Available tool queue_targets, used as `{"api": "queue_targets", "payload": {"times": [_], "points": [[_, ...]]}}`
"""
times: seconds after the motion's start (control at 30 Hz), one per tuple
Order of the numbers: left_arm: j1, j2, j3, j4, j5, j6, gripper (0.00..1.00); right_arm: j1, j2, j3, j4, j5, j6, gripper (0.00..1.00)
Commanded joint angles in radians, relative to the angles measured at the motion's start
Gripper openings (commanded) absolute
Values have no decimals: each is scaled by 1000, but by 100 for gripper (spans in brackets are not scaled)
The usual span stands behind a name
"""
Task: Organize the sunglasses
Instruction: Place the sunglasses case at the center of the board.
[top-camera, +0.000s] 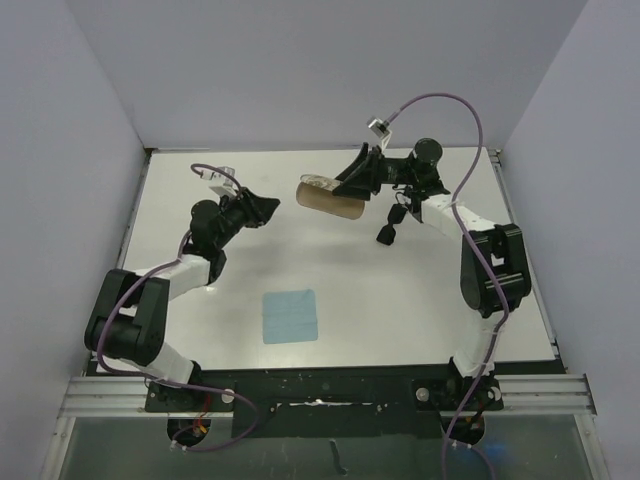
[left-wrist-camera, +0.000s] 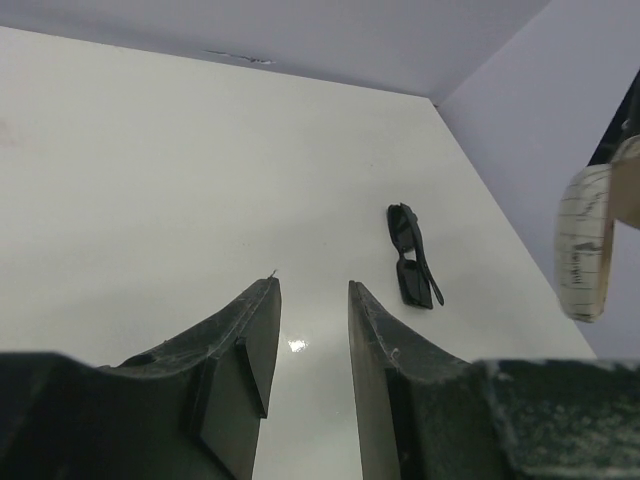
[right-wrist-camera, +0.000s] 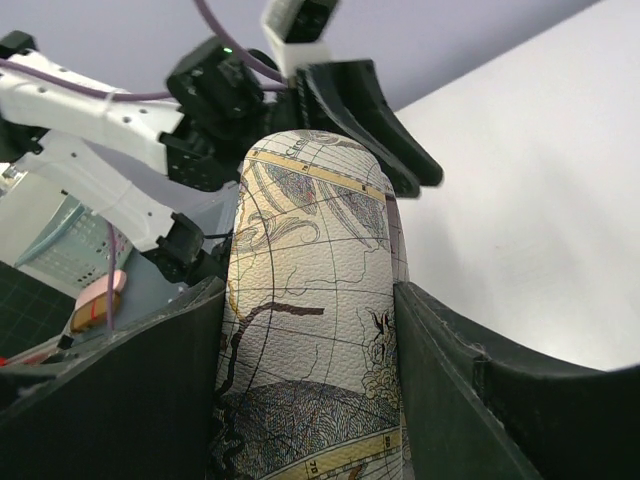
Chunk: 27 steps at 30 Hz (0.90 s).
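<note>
The sunglasses (top-camera: 389, 227) lay on the white table (top-camera: 400, 300) at about 2 o'clock from its centre, touched by neither claw. From the top view they were a small dark shape close to the right arm. The left wrist view (left-wrist-camera: 412, 257) showed 2 dark lenses, but I could not tell whether the arms were folded.

The right gripper (top-camera: 352, 183) was clamped across the marbled case (top-camera: 330, 197), at 12 o'clock. The case (right-wrist-camera: 315, 300) took up the middle of the right wrist view and hid its own far end. In the left wrist view it was cut off at the right edge (left-wrist-camera: 588, 243).

The left gripper (left-wrist-camera: 312, 290), at 10 o'clock, stood parted with nothing between its fingers. A blue cloth (top-camera: 290, 316) lay at 7 o'clock.
</note>
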Motion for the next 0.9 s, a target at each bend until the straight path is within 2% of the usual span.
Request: {"api": "queue_targets", "payload": {"times": [0.0, 0.1, 0.3, 0.57, 0.87], "points": [[8, -87, -3, -38, -69, 33, 32, 9, 14, 13, -160, 48, -169, 0], [8, -121, -7, -50, -95, 35, 32, 13, 58, 19, -197, 52, -201, 0], [7, -174, -10, -61, -106, 33, 33, 27, 153, 75, -466, 89, -409, 0], [5, -178, -16, -48, -104, 29, 33, 58, 251, 144, -699, 150, -571, 1], [5, -164, -16, -32, -86, 17, 33, 87, 326, 217, -817, 175, -646, 1]]}}
